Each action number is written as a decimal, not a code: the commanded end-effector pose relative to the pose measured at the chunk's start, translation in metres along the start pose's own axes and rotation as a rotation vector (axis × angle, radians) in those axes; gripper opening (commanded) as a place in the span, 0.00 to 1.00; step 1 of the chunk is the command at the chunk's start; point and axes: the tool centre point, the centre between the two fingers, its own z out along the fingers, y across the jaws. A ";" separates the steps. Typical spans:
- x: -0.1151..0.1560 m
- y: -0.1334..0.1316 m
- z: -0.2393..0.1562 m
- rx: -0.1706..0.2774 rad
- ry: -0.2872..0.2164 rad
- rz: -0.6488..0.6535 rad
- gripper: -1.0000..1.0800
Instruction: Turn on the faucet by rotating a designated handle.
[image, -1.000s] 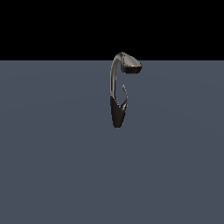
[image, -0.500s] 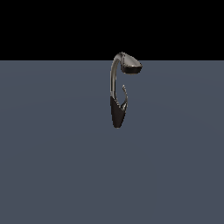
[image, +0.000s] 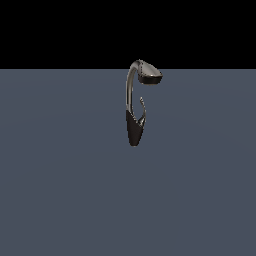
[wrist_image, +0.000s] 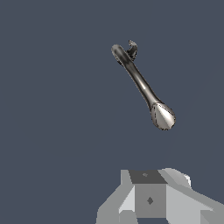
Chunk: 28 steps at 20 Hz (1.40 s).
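Exterior view puts the faucet (image: 136, 107) upper-centre with its handle (image: 142, 107) untouched and your arm nowhere in frame, wrist view only shows gripper (wrist_image: 151, 199) housing so can't tell the jaws, meaning you've basically got everything left.

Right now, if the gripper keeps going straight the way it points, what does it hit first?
Probably the bare grey surface. In the wrist view the gripper looks down at it, with the faucet and its handle off to one side and clear of it. Depth is unclear, and the fingertips are out of frame.
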 end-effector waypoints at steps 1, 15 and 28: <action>0.018 -0.005 0.007 0.025 -0.026 0.054 0.00; 0.121 -0.017 0.067 0.150 -0.178 0.365 0.00; 0.211 -0.007 0.150 0.247 -0.328 0.675 0.00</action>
